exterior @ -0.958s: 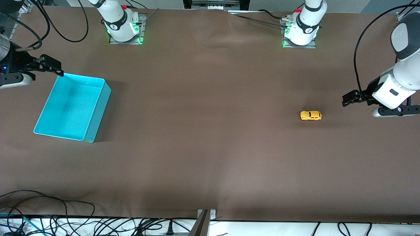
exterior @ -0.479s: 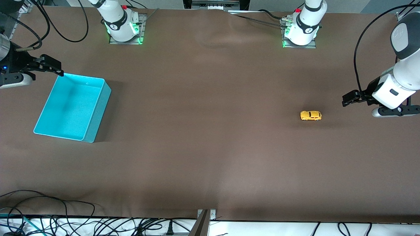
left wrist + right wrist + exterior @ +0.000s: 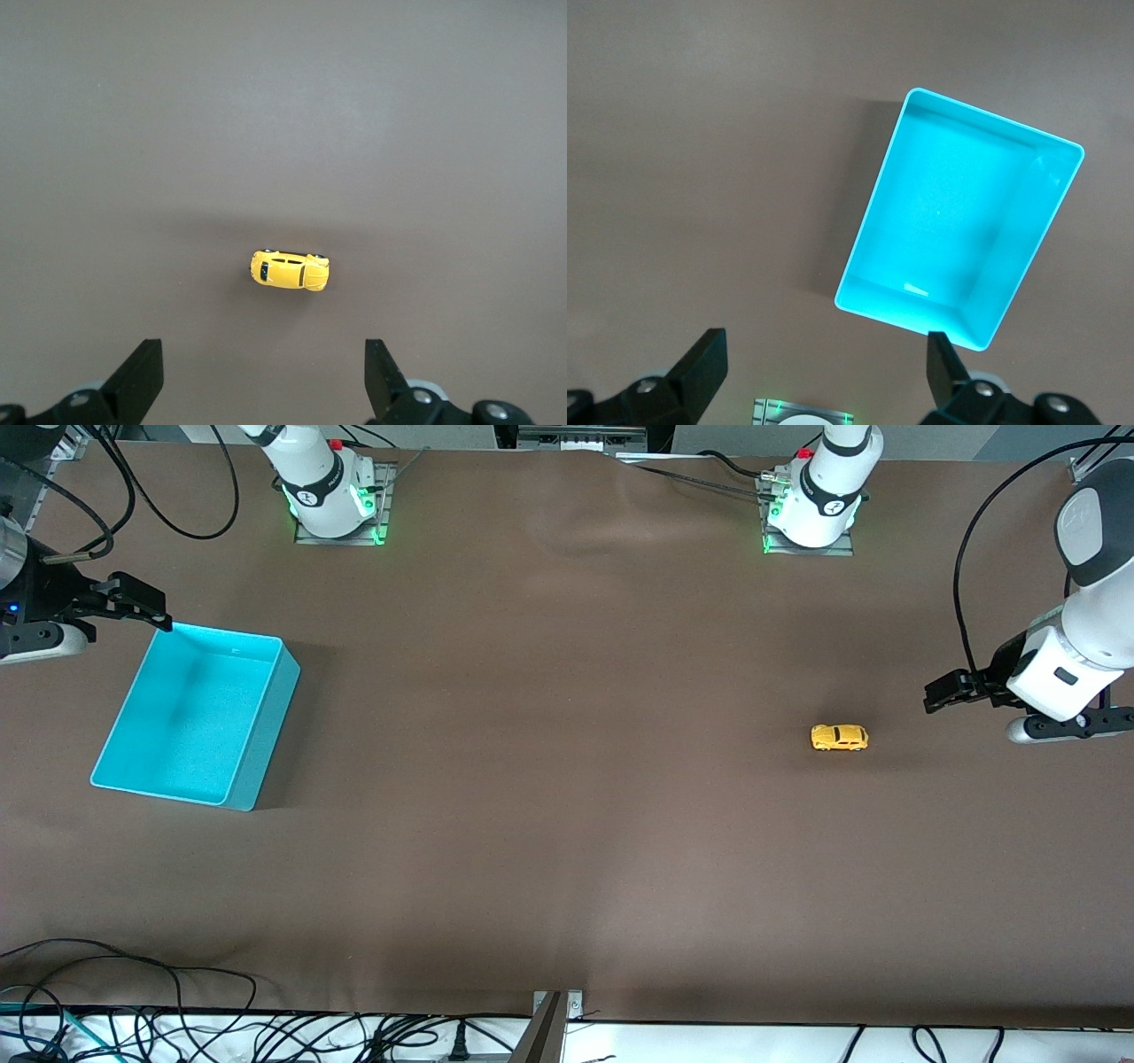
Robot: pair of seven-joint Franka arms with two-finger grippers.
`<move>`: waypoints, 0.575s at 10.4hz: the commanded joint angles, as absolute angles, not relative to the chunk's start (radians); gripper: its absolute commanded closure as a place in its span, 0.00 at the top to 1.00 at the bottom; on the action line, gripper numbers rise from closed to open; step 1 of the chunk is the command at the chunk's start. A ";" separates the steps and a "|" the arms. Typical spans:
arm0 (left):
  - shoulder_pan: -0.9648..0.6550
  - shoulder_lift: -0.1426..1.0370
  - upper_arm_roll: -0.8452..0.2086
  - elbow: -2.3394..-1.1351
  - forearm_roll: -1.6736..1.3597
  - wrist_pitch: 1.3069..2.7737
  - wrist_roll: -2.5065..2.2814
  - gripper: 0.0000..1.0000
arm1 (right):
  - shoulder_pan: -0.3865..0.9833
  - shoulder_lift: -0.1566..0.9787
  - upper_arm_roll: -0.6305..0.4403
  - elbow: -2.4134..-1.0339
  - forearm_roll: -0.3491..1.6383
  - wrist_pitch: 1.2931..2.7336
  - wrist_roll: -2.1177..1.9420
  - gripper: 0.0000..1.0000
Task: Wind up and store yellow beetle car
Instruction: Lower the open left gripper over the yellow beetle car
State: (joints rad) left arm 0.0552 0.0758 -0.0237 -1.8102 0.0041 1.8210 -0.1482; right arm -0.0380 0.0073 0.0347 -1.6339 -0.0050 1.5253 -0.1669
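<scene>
— So, where's the yellow beetle car (image 3: pixel 839 737)?
— On the table toward my left arm's end. I see left gripper (image 3: pixel 941 691) and right gripper (image 3: pixel 142 607) both spread wide, empty.

From high up we face both arms. Our left wrist view looks down at the car (image 3: pixel 291 271), our right one at the bin (image 3: pixel 959 226); the front view shows both.
</scene>
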 commanded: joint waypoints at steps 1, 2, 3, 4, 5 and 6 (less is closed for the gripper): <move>0.058 0.104 -0.020 -1.810 0.015 1.812 -0.379 1.00 | -0.037 0.008 0.037 -1.626 -0.012 1.511 -0.160 1.00; 0.060 0.124 -0.020 -1.809 0.009 1.813 -0.581 1.00 | -0.037 0.008 0.037 -1.626 -0.012 1.511 -0.156 1.00; 0.060 0.136 -0.020 -1.816 0.008 1.813 -0.738 1.00 | -0.037 0.009 0.037 -1.626 -0.012 1.512 -0.156 1.00; 0.060 0.159 -0.020 -1.821 0.005 1.813 -0.893 1.00 | -0.037 0.009 0.038 -1.626 -0.014 1.513 -0.156 1.00; 0.061 0.193 -0.018 -1.821 -0.003 1.821 -1.040 1.00 | -0.035 0.009 0.040 -1.628 -0.012 1.513 -0.156 1.00; 0.060 0.221 -0.018 -1.822 -0.005 1.838 -1.158 1.00 | -0.037 0.009 0.040 -1.628 -0.012 1.513 -0.156 1.00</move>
